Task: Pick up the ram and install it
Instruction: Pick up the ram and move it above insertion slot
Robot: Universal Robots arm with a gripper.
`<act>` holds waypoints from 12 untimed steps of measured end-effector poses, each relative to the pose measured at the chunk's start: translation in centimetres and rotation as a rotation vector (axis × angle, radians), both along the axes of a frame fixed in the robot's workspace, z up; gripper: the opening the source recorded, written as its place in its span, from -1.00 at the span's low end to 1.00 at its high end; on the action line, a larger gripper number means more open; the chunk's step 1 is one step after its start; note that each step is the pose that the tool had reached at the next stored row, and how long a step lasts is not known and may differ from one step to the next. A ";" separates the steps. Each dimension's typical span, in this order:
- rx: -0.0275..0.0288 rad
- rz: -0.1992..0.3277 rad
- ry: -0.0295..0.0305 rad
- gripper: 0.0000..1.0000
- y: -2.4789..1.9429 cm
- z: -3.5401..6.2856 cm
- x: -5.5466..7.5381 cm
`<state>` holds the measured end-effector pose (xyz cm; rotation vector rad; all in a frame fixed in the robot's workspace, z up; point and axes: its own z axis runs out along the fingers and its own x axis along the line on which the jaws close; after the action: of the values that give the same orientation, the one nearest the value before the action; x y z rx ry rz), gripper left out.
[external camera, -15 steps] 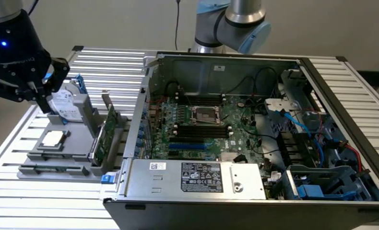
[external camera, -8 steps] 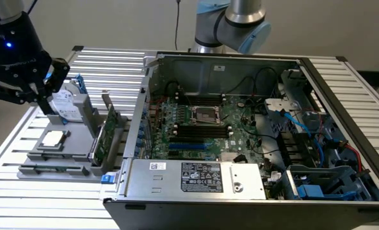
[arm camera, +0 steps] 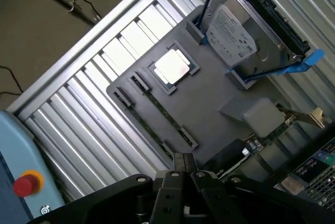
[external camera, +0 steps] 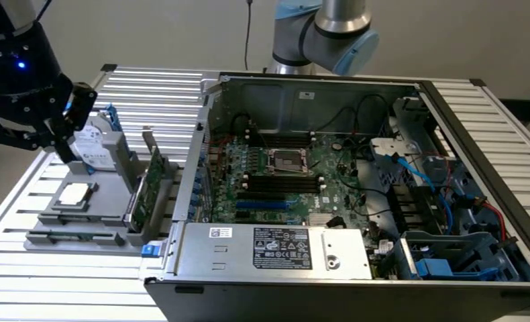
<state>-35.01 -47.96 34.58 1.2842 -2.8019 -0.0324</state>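
Observation:
The ram lies on its edge in the front holder of the grey parts tray, a thin dark stick at the exterior view's left. In the wrist view the ram runs slantwise between two end clips of the tray. My gripper hangs above the tray's front part, well above the ram and away from the hard drive. Its black fingers look pressed together with nothing between them, and the gripper stands apart from the ram.
On the tray sit a processor chip, an upright hard drive in a blue frame and a green expansion card. The open computer case holds the motherboard with black memory slots. A red stop button sits off the table.

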 end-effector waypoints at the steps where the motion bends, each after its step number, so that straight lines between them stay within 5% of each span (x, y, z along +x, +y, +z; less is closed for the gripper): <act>1: 0.0000 0.018 0.0000 -0.79 0.00 -0.05 0.0; 12: 0.0000 0.218 -0.0001 -0.79 0.00 -0.58 0.0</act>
<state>-35.01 -47.96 33.99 1.5805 -2.6441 -0.0221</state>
